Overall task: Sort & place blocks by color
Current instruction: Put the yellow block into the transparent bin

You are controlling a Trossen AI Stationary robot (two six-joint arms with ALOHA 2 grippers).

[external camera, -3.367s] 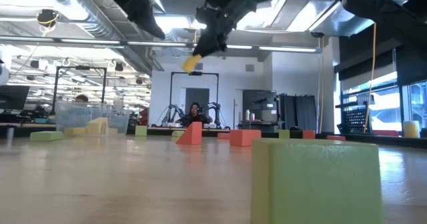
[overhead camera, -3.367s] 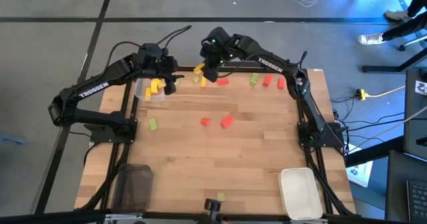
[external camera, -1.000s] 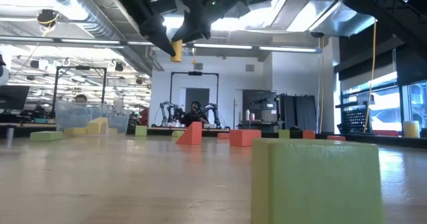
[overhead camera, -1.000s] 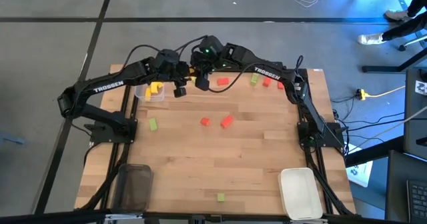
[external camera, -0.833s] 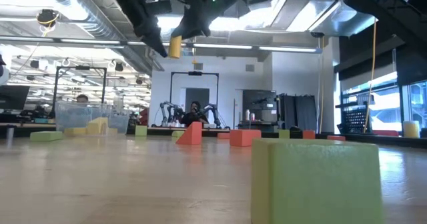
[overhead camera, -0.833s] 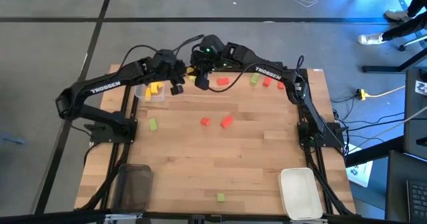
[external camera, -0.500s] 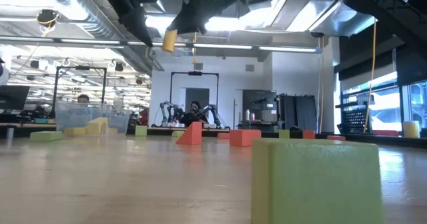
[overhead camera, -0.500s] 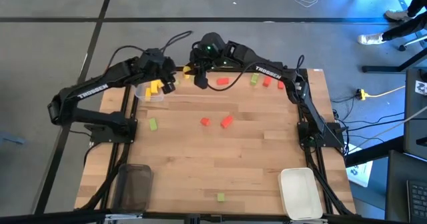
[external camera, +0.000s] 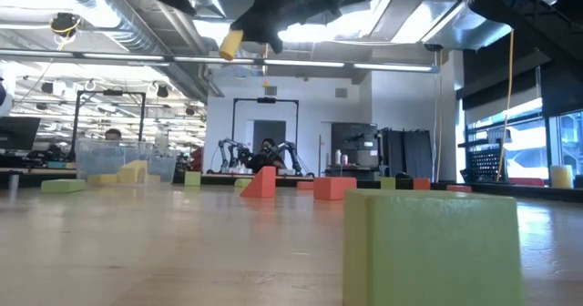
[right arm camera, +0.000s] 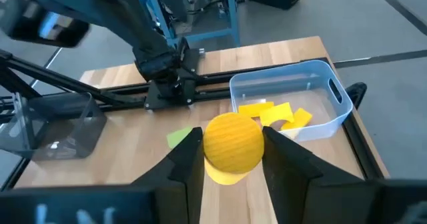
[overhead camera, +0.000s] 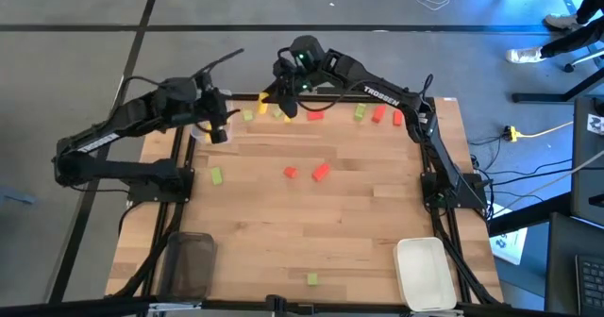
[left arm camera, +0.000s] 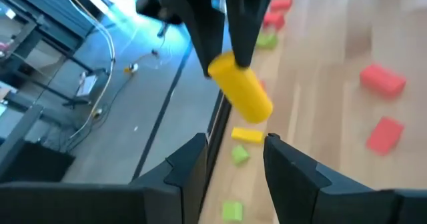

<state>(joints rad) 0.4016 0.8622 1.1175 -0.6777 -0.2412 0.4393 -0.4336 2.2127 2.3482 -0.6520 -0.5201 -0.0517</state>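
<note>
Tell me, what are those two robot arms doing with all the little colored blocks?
They are sorting blocks by color. The right gripper is shut on a yellow block, held up in the air near the table's far edge. The clear tray already holds a few yellow blocks. The left gripper is open and empty, waiting beside that tray. Red blocks and green blocks lie loose on the wooden table.

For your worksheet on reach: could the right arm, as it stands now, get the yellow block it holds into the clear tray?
Probably yes. The right gripper holds the yellow block in the air, and the clear tray lies open-topped ahead of it. The left gripper hovers near the tray and may crowd it.
</note>
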